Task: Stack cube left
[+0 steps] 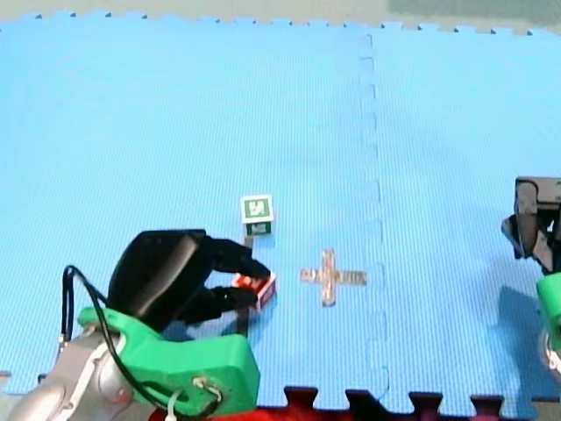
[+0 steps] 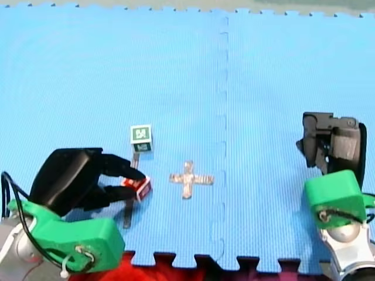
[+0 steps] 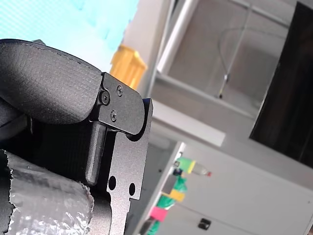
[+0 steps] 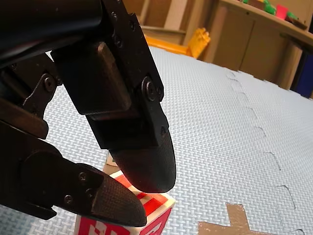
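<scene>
A red cube lies on the blue foam mat, near its front edge. My left hand comes in from the lower left and is closed around the cube, one finger on its far side and one on its near side. The second wrist view shows this hand with its black fingertips pressed on the red cube. A green and white cube stands upright on the mat just beyond the red one, apart from the hand. My right hand hangs over the mat's right side, holding nothing.
A silver tape cross is stuck to the mat right of the red cube. A jigsaw seam runs front to back through the mat. The mat's toothed front edge lies close behind my left arm.
</scene>
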Robot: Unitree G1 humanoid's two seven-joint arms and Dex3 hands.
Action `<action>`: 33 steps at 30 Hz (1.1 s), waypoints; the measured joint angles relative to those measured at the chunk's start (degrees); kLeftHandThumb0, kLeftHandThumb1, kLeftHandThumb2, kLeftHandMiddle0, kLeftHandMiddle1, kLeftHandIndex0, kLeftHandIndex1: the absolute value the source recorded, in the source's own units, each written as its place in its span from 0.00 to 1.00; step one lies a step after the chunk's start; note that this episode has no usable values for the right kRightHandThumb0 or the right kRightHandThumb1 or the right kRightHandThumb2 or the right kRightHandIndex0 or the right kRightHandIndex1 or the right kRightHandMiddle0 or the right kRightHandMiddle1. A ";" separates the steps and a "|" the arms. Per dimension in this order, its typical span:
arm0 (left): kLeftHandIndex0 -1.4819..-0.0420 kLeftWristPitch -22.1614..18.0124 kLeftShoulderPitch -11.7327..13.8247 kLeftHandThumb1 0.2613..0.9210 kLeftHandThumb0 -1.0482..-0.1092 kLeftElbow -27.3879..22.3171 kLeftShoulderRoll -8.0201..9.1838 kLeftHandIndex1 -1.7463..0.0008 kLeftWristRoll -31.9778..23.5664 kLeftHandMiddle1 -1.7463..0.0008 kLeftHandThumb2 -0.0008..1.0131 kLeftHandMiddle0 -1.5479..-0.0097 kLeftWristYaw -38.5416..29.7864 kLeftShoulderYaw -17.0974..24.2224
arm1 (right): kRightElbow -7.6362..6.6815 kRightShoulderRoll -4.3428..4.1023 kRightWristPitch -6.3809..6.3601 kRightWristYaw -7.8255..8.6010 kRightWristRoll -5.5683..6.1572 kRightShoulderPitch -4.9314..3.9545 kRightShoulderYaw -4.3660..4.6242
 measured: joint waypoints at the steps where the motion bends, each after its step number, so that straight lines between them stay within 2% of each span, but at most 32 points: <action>1: 0.19 0.19 0.10 0.84 0.63 -0.33 0.02 0.94 0.00 0.00 0.01 0.46 -0.15 0.00 | -0.04 0.00 0.00 0.00 0.00 0.01 0.00; 8: 0.19 0.64 0.70 0.85 0.62 -1.85 0.42 0.94 -0.15 0.00 0.01 0.47 -1.74 -0.01 | -0.11 0.01 -0.01 -0.29 -0.10 0.09 0.09; 13: 0.19 -1.05 0.77 0.86 0.61 -1.44 0.84 0.95 -0.67 0.00 0.01 0.47 -2.80 -0.16 | -0.10 0.04 -0.04 -0.43 -0.14 0.10 0.17; 15: 0.51 -1.69 0.60 0.80 0.48 -1.26 1.41 0.99 -1.77 0.00 0.00 0.48 -5.33 -0.27 | -0.14 0.07 -0.04 -0.51 -0.20 0.13 0.21; 17: 0.71 -2.24 0.39 0.75 0.34 -1.31 2.35 1.00 -2.96 0.00 0.00 0.50 -8.70 -0.40 | -0.20 0.12 -0.04 -0.63 -0.32 0.20 0.26; 18: 0.79 -2.42 0.33 0.74 0.24 -1.49 3.09 1.00 -3.46 0.00 0.00 0.51 -10.78 -0.52 | -0.27 0.14 -0.04 -0.77 -0.42 0.33 0.29; 19: 0.83 -2.52 0.30 0.75 0.17 -1.69 3.57 0.99 -3.54 0.00 0.01 0.51 -12.02 -0.62 | -0.33 0.15 -0.04 -0.86 -0.50 0.41 0.31; 20: 0.84 -2.67 0.24 0.78 0.08 -2.05 4.32 0.99 -3.54 0.00 0.02 0.51 -13.54 -0.77 | -0.41 0.16 -0.04 -0.99 -0.56 0.56 0.33; 22: 0.85 -2.60 0.12 0.88 0.02 -2.66 5.22 0.99 -3.52 0.00 0.04 0.51 -15.80 -0.96 | -0.55 0.18 -0.04 -1.17 -0.63 0.72 0.37; 26: 0.85 -1.77 -0.58 0.93 0.00 -2.96 5.68 0.99 -3.71 0.00 0.03 0.48 -19.23 -1.09 | -0.67 0.19 -0.03 -1.31 -0.70 0.85 0.41; 33: 0.84 2.64 -2.52 0.93 0.00 -2.92 5.73 0.99 -3.23 0.00 0.02 0.47 -23.26 -1.40 | -0.78 0.22 -0.03 -1.43 -0.80 1.04 0.48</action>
